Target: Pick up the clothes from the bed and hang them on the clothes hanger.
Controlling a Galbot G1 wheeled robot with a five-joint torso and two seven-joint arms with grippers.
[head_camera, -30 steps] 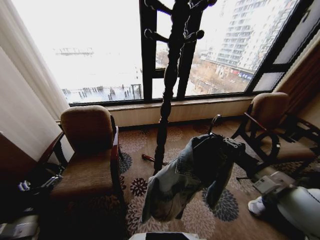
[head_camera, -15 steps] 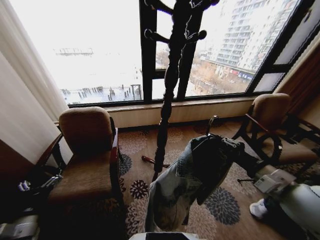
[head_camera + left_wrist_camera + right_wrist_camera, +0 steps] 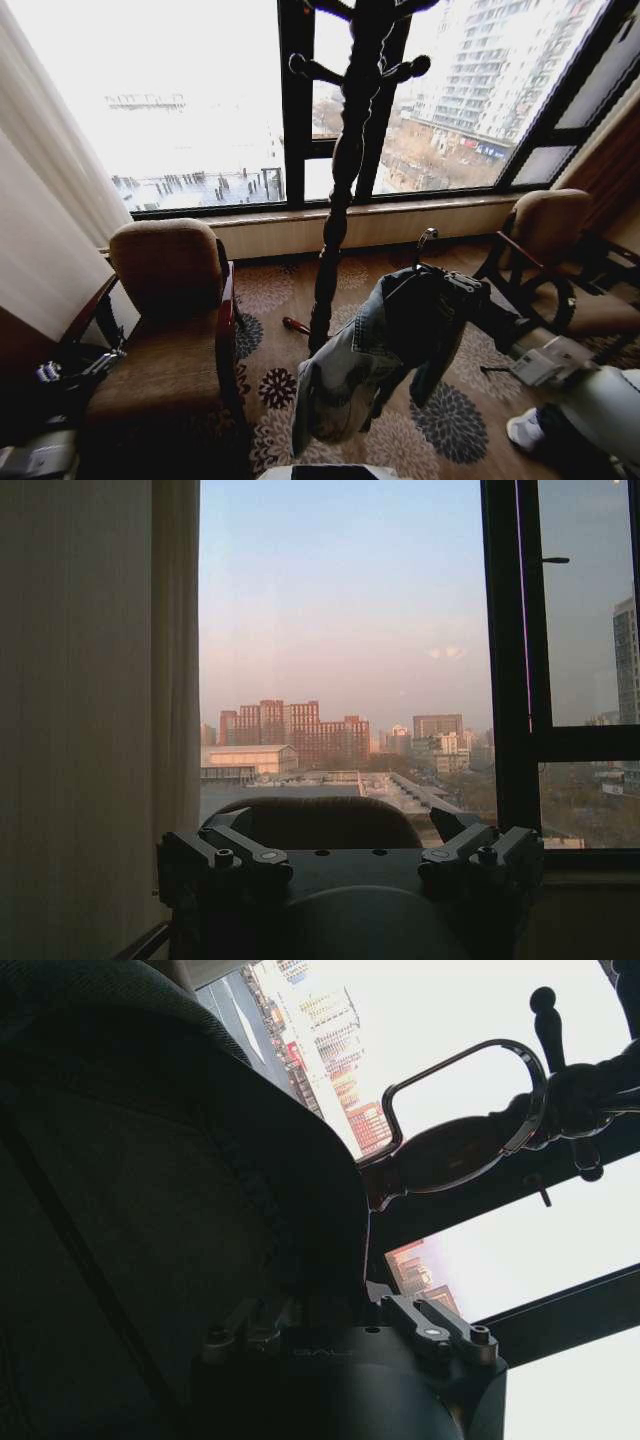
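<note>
1. A tall window with dark frames (image 3: 296, 110) spans the far wall, with city buildings beyond it and a pale curtain (image 3: 45, 230) hanging at the robot's left.
2. A patterned carpet with dark flower medallions (image 3: 400, 440) covers the floor beneath the furniture.
3. A brown upholstered armchair with wooden arms (image 3: 165, 320) stands on the left by the window, and a second similar brown armchair (image 3: 555, 255) stands on the right.
4. A dark turned-wood coat stand with knobbed pegs (image 3: 345, 160) rises between the two chairs, in front of the window.
5. The light blue faded denim jacket (image 3: 370, 355) hangs in the air just right of the coat stand's pole, draped over the thin black coat hanger, whose silver metal hook (image 3: 425, 243) sticks up above the collar. In the right wrist view the hook (image 3: 470, 1100) shows against the stand's pole, right next to the pegs, with the jacket's dark fabric (image 3: 150, 1190) up close.
6. The right arm's white casing (image 3: 590, 400) reaches in from the lower right, and the right pincer (image 3: 468, 290) is clamped on the hanger at the jacket's shoulder.
7. The left pincer (image 3: 350, 855) rests low at the robot's left side, facing the window, its fingers spread with nothing between them.
</note>
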